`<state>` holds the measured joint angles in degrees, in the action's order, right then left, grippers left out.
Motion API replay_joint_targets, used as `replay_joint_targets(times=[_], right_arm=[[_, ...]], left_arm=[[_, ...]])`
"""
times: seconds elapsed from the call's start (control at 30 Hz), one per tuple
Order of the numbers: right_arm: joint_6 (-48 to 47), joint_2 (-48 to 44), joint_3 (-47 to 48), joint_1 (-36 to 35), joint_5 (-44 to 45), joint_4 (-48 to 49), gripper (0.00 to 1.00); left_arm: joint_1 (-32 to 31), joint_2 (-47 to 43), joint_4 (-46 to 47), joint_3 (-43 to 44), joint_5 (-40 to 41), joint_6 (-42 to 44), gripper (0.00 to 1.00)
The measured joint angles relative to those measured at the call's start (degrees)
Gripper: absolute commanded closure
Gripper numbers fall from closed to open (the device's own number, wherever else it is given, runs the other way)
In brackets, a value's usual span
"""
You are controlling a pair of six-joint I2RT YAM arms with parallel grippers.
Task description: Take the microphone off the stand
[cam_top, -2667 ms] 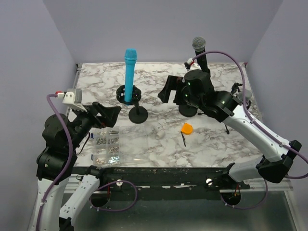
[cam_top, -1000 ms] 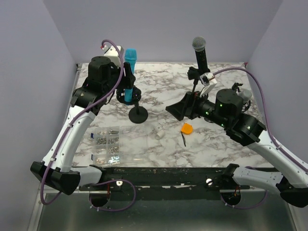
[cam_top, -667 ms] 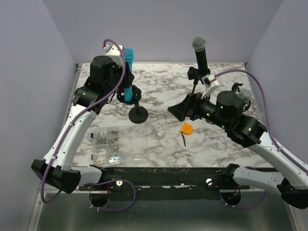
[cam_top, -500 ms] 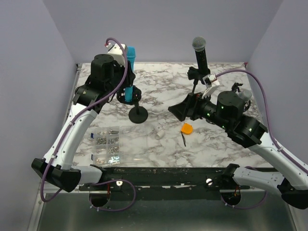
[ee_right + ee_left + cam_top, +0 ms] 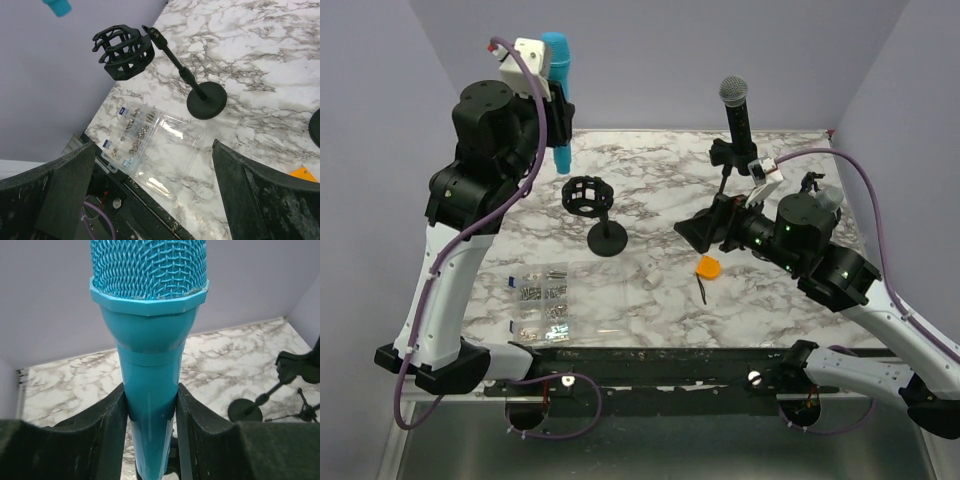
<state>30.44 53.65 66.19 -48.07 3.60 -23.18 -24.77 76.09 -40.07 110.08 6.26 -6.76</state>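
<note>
A blue microphone hangs upright in the air above the back left of the table, clear of its stand. My left gripper is shut on its body; in the left wrist view both fingers press against the blue microphone just below the mesh head. The black stand with its cage holder is empty, its round base on the marble. In the right wrist view the stand shows with the microphone's tip above it. My right gripper is open, holding nothing.
A black microphone stands in a second stand at the back right. A clear box of screws lies front left. An orange piece, a small white part and a thin black item lie mid-table.
My left gripper closed on the blue microphone and lifted it up and left, out of the cage holder. The right arm barely shifted.
</note>
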Motion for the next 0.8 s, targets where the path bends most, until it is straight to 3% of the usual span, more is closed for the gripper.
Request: replay_joint_targets(times=[0.2,0.37,0.57,0.8], right_arm=[[0.2,-0.2,-0.8,0.0,0.3,0.0,0.00],[0.2,-0.8,-1.3,0.0,0.4,0.1,0.00],[0.1,-1.0,-1.3,0.0,0.4,0.0,0.00],[0.1,-1.6,-0.8,0.0,0.2,0.0,0.00]], left_arm=[[1.3,1.2,-5.1,9.0,11.4,0.2,1.00],[9.5,2.9,-10.7,8.3,13.5,-5.6,1.00],[20.5,5.9,-12.9,-2.0,10.4,-10.9,1.00],[27.5,15.5,-11.2,-7.4,1.3,-13.1,1.00]])
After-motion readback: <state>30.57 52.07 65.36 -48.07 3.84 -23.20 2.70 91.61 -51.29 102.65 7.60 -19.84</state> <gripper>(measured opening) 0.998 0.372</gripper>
